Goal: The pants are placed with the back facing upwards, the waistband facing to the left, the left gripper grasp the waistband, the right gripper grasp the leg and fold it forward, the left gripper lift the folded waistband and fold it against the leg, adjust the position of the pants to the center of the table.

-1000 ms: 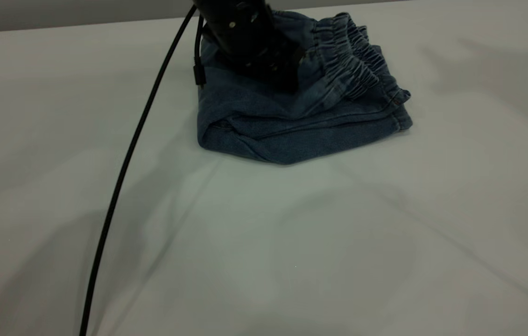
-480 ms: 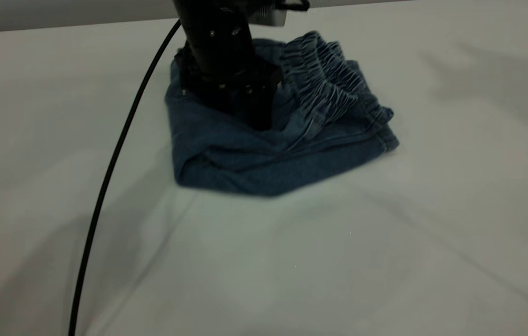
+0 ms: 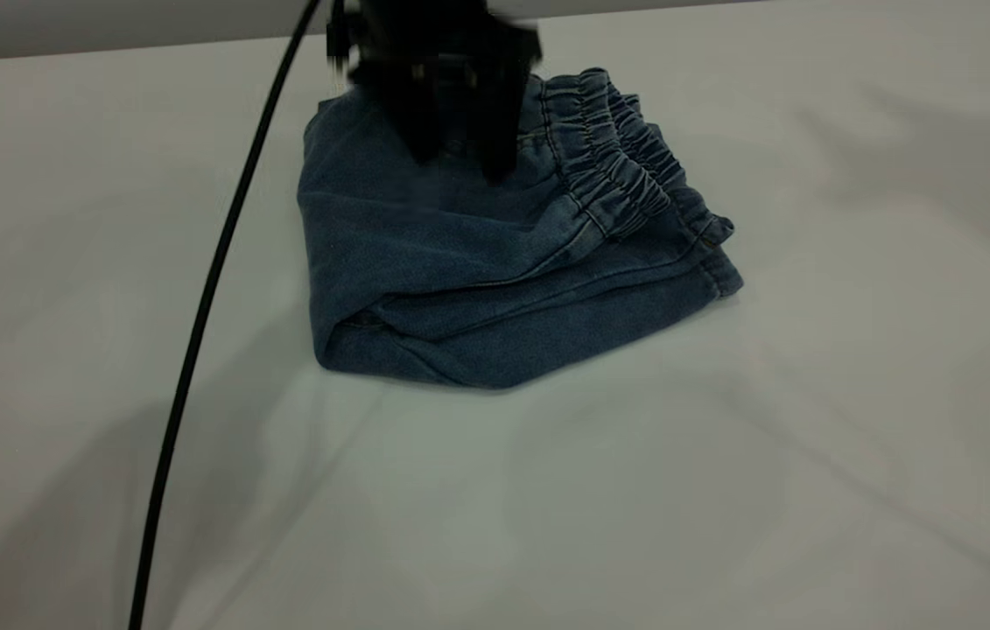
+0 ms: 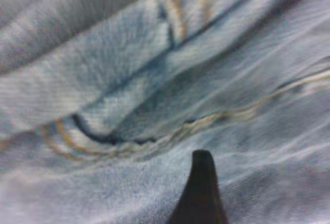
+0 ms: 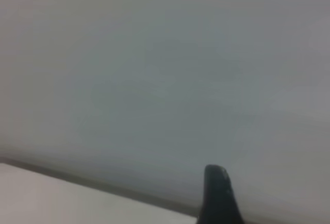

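Nearest the exterior camera, bare table (image 3: 547, 507) stretches out, crossed on the left by a black cable (image 3: 197, 350) that climbs toward the left gripper. Farther back lie the pants (image 3: 477, 262), folded into a thick denim bundle, their fold edge toward the camera and the waistband (image 3: 617, 157) lying gathered on top along the right side. Beyond that, the left gripper (image 3: 459, 162) hangs over the rear of the bundle, its two black fingers (image 3: 499, 131) spread apart, tips just above the cloth and holding nothing; its body hides the bundle's far edge. Its wrist view shows a fingertip (image 4: 201, 188) over stitched denim seams. Half a second ago the fingers were pressed into the fabric and the waistband was bunched up; now they have lifted clear and the band lies flatter. The right gripper shows only one dark fingertip (image 5: 219, 195) against a grey background; I cannot tell its opening.
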Robot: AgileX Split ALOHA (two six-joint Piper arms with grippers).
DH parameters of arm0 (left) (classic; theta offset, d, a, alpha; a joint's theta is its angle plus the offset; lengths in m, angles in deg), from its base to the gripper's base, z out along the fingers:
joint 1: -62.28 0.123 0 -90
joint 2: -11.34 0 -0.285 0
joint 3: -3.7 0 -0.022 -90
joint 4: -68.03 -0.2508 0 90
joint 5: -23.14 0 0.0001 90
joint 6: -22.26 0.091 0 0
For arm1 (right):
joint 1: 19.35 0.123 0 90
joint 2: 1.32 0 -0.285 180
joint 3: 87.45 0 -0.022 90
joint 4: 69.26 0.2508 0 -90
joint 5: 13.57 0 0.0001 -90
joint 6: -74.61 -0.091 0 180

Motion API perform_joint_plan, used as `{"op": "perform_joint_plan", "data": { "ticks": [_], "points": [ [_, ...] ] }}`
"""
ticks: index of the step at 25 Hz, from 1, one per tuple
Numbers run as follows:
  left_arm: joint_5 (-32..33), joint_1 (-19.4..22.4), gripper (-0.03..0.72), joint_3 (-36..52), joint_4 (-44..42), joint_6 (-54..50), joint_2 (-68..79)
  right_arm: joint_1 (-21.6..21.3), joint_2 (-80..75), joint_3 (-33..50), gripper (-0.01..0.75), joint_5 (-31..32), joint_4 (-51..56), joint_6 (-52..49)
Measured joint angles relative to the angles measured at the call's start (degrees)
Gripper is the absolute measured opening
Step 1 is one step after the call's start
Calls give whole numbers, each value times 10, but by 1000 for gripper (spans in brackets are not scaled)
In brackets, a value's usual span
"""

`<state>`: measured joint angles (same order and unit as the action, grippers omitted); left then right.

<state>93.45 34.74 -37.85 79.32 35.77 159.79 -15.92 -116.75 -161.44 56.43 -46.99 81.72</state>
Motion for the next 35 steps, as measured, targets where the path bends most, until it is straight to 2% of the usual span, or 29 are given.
{"op": "perform_joint_plan", "data": {
  "ticks": [6, 11, 15, 25, 30, 35],
  "points": [
    [0, 0, 548, -114, -48, -48, -24, 0, 53, 5, 404, 0, 35, 0],
    [0, 0, 548, -131, -113, -77, -80, 0, 117, 70, 404, -1, 72, 11],
    [-1, 0, 548, -128, -159, -100, -143, 0, 188, 162, 404, -1, 77, 32],
    [-1, 0, 549, -128, -138, -126, -303, 0, 390, 437, 404, -1, 116, 125],
    [-2, 0, 549, -81, -98, -129, -384, 0, 482, 546, 404, -1, 111, 126],
    [-4, 0, 549, 34, -94, -130, -486, 0, 563, 639, 404, -1, 135, 120]
  ]
}}
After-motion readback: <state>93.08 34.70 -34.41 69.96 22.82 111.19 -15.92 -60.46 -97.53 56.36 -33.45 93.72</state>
